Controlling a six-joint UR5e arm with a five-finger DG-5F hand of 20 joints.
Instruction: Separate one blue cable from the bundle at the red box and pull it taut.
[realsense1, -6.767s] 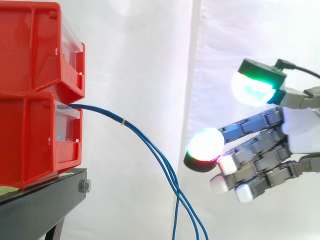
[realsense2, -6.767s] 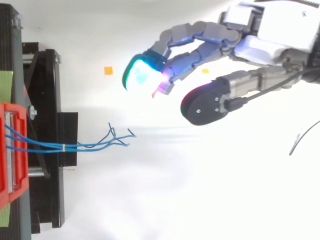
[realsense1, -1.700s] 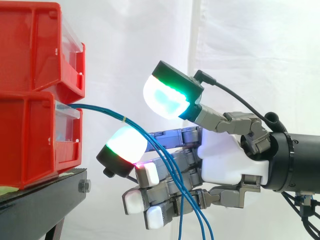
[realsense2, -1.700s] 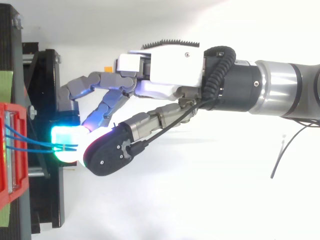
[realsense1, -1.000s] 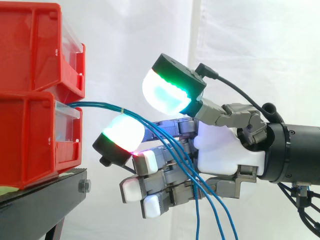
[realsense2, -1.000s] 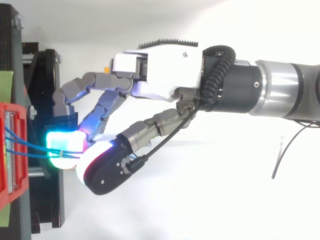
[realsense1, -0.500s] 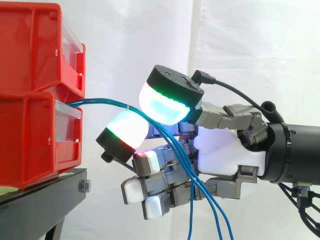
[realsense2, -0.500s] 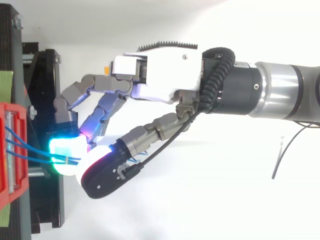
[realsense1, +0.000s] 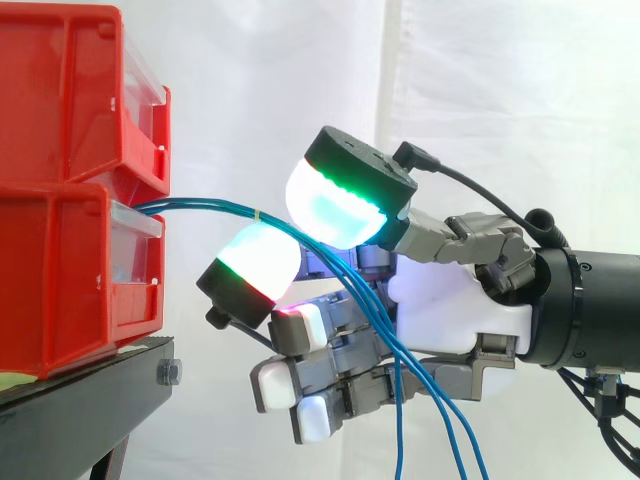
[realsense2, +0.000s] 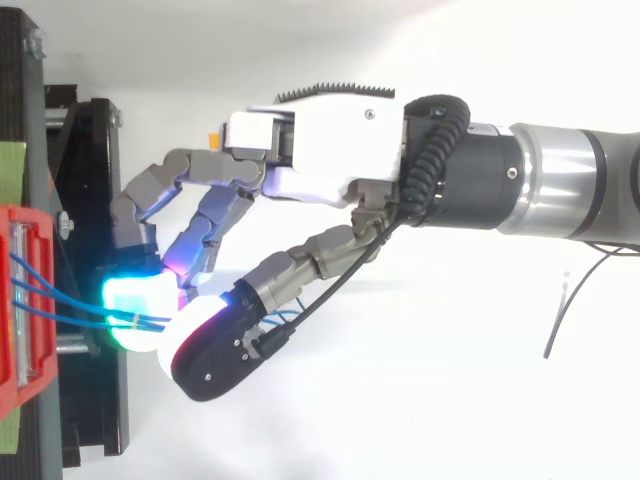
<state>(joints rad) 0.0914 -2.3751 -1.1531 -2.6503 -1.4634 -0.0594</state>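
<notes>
Right of red box (realsense1: 60, 270), hand (realsense1: 440, 310) is at blue cable bundle (realsense1: 210, 205); can't tell if clamped. Separating step; next, isolate one strand and pull right.

The hand (realsense2: 325, 150) reaches in from 3 o'clock toward 9 o'clock. Its fingers are curled so that a cyan-green pad (realsense2: 133, 308) and the thumb's pad (realsense2: 215, 355) (black-backed, glowing white along its edge) close together at the 3 o'clock edge of the black stand (realsense2: 95, 150). The blue cables (realsense2: 60, 300) leave the red box (realsense2: 12, 385) at 9 o'clock, draw together and pass between those two pads.
</notes>
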